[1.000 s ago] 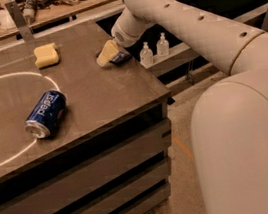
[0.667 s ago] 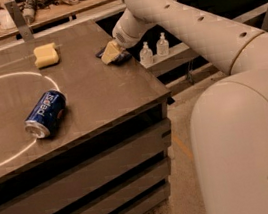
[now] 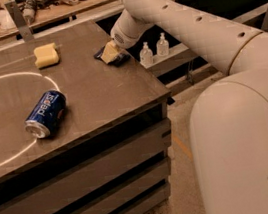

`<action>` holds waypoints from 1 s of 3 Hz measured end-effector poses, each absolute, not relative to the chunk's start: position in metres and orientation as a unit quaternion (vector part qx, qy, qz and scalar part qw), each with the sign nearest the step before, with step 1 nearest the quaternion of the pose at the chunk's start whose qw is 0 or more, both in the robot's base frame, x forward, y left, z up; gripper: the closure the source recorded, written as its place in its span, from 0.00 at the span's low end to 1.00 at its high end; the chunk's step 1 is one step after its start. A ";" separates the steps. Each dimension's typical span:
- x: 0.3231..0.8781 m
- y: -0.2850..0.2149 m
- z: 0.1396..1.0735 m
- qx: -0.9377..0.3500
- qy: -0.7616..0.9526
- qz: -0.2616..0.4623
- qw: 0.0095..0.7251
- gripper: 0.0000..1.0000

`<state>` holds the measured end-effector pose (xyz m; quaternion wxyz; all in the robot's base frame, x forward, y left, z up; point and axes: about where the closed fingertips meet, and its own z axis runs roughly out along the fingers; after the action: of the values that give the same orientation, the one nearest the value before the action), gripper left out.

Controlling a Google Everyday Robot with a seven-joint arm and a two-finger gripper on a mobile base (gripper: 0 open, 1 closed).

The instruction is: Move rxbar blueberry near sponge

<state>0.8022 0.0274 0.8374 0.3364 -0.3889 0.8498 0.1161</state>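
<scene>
Our gripper [image 3: 110,52] is at the bar [image 3: 120,59], top middle. We cannot tell if it grips. Next, we think, carry it left to the sponge [image 3: 46,55].

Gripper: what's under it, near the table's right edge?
The rxbar blueberry lies on the table beneath the gripper. Only its dark edges show; its middle is covered, so the grasp cannot be judged.

Table [image 3: 102,99] carries sponge [image 3: 46,55], Pepsi can [image 3: 46,113], rxbar blueberry [image 3: 120,59] beneath the gripper [image 3: 110,53].
</scene>
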 end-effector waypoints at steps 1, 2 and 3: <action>0.802 0.027 0.837 -0.389 0.850 0.116 0.336 1.00; 0.805 0.035 0.850 -0.406 0.837 0.120 0.347 1.00; 0.810 0.049 0.866 -0.428 0.814 0.143 0.366 1.00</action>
<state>0.8104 0.0486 0.8663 0.3656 -0.4275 0.8143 0.1430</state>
